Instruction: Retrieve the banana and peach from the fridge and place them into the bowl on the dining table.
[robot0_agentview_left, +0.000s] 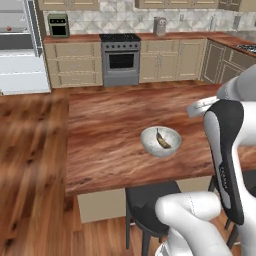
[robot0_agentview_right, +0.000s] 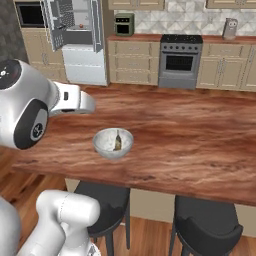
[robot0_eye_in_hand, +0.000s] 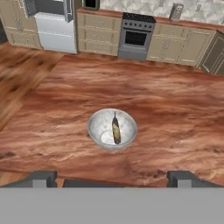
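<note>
The light grey bowl (robot0_agentview_left: 161, 141) (robot0_agentview_right: 113, 143) (robot0_eye_in_hand: 112, 129) sits on the reddish-brown dining table (robot0_agentview_left: 110, 120) (robot0_agentview_right: 190, 135) (robot0_eye_in_hand: 175, 109), toward its near edge. The dark olive banana (robot0_agentview_left: 162, 139) (robot0_agentview_right: 118, 141) (robot0_eye_in_hand: 116, 129) lies inside it. My gripper (robot0_eye_in_hand: 113, 178) hovers above the table's near edge, short of the bowl, open and with nothing in it. Across the room the fridge (robot0_agentview_left: 20, 65) (robot0_agentview_right: 82, 47) (robot0_eye_in_hand: 51, 24) stands with its upper doors open. A small orange-red spot on a shelf looks like the peach (robot0_agentview_right: 81, 25).
Dark round stools (robot0_agentview_left: 150, 202) (robot0_agentview_right: 207, 222) are tucked under the table's near edge. A silver-fronted stove (robot0_agentview_left: 120, 59) (robot0_agentview_right: 180, 61) and tan cabinets (robot0_agentview_left: 172, 60) line the back wall. Wooden floor (robot0_agentview_left: 30, 150) stretches between table and fridge.
</note>
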